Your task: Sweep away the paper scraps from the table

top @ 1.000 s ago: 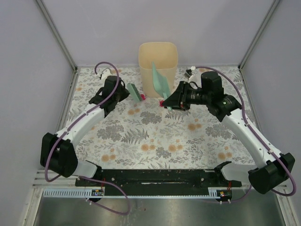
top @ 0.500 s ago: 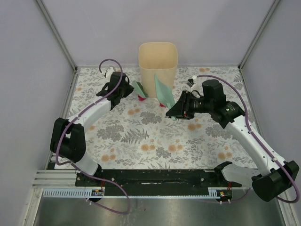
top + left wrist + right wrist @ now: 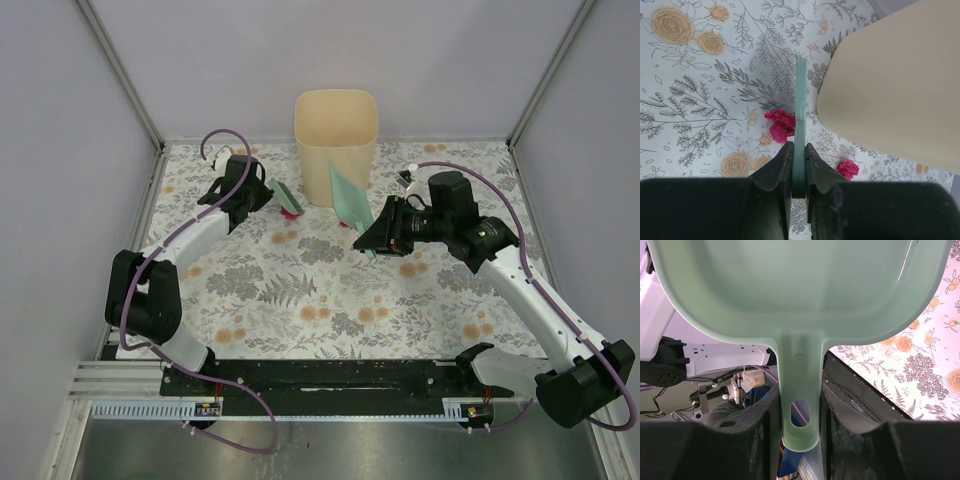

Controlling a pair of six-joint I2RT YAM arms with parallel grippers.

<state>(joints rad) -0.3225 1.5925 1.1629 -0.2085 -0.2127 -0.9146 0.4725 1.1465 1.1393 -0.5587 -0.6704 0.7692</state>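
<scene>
My left gripper (image 3: pixel 258 196) is shut on the green brush (image 3: pixel 284 196), just left of the beige bin. In the left wrist view the brush (image 3: pixel 800 115) runs edge-on out of my gripper (image 3: pixel 799 150). A cluster of magenta paper scraps (image 3: pixel 781 124) lies against its left side, and one scrap (image 3: pixel 847 169) lies to its right by the bin. From above, scraps (image 3: pixel 293 211) show beside the brush head. My right gripper (image 3: pixel 378 232) is shut on the handle of the green dustpan (image 3: pixel 347 196), which tilts in front of the bin. In the right wrist view the pan (image 3: pixel 800 290) fills the frame above my gripper (image 3: pixel 800 390). The floral table (image 3: pixel 300 290) lies under both.
The beige bin (image 3: pixel 336 125) stands at the table's far middle edge and looms close on the right in the left wrist view (image 3: pixel 890 85). Metal rails and grey walls frame the table. A black base rail (image 3: pixel 330 378) runs along the near edge.
The right gripper drew the dustpan down and a little right from the bin's front, then held. The left gripper swung the brush toward the bin, then back left.
</scene>
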